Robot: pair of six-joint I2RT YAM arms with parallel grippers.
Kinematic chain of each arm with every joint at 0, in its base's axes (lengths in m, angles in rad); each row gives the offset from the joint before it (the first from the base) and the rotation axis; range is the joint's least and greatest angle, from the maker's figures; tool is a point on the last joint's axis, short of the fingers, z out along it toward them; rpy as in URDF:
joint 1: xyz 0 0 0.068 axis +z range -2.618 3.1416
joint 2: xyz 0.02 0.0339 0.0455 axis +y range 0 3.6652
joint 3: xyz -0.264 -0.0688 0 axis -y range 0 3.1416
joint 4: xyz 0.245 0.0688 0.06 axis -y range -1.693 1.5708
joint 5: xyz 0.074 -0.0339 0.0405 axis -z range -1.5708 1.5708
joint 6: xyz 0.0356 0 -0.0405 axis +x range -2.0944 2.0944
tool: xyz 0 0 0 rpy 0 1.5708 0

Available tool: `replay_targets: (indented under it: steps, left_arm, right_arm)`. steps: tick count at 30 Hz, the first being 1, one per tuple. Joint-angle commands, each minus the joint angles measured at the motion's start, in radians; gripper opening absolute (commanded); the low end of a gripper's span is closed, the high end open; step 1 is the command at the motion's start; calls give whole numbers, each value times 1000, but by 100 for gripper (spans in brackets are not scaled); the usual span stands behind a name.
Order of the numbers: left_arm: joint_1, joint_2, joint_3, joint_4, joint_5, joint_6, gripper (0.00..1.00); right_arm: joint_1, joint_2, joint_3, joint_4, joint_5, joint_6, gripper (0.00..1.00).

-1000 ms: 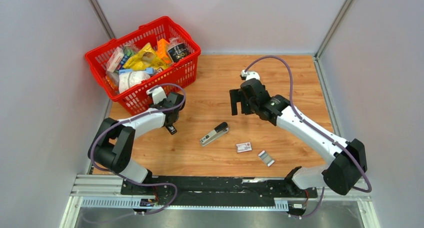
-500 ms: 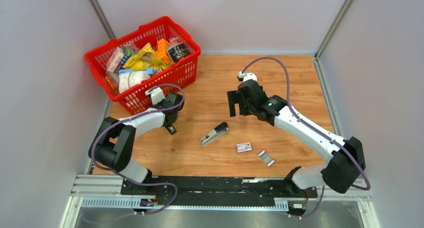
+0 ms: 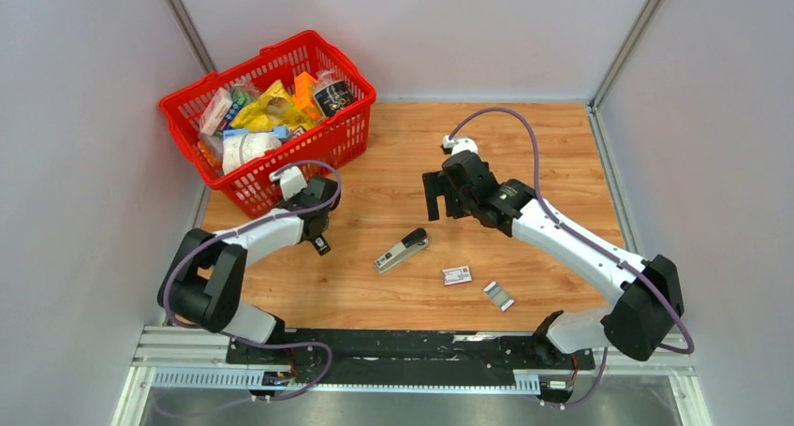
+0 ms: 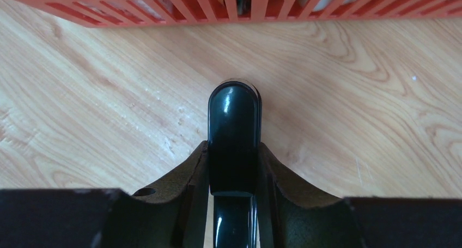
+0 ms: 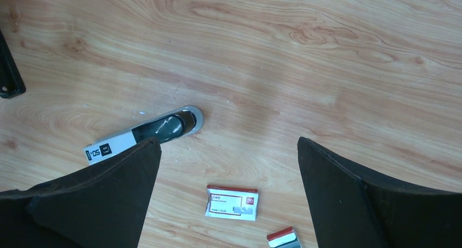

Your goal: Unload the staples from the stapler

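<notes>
Top external view: my left end effector (image 3: 321, 245) hangs low over the wooden bench (image 3: 524, 145), just in front of the red plastic basket (image 3: 309, 150) filled with packaged goods. My right end effector (image 3: 442, 201) hovers above the middle of the bench, its fingers spread. The small black-and-silver desk stapler (image 3: 402, 250) lies flat between them, touched by neither. A small white-and-red rectangular box (image 3: 457, 275) sits just to its right, and a small grey-and-red piece (image 3: 499, 296) lies beyond that.

Left wrist view: my black fingers (image 4: 234, 128) are closed on a small glossy black item, above bare wood, with the basket wall (image 4: 234, 0) close ahead.

Right wrist view: my fingers (image 5: 109, 193) stand wide apart. The stapler (image 5: 147, 132) lies closed by the left one, and the box (image 5: 231, 203) lies between them.
</notes>
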Motion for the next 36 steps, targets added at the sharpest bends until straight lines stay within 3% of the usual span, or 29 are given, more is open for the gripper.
replay_targets:
  steps: [1,19,29,36]
  left_arm:
    - [3,-116,-46,63,136,107,0]
    - [3,-384,-6,52,667,463,0]
    - [1,-434,15,135,1242,626,0]
    - [-95,-428,41,180,1473,603,0]
  right_arm:
    - [8,-47,24,-3,31,-3,100]
    - [8,-221,-19,-99,-18,0,100]
    - [14,-335,-32,-97,-233,-118,100]
    - [36,-353,-8,-122,-432,-199,95]
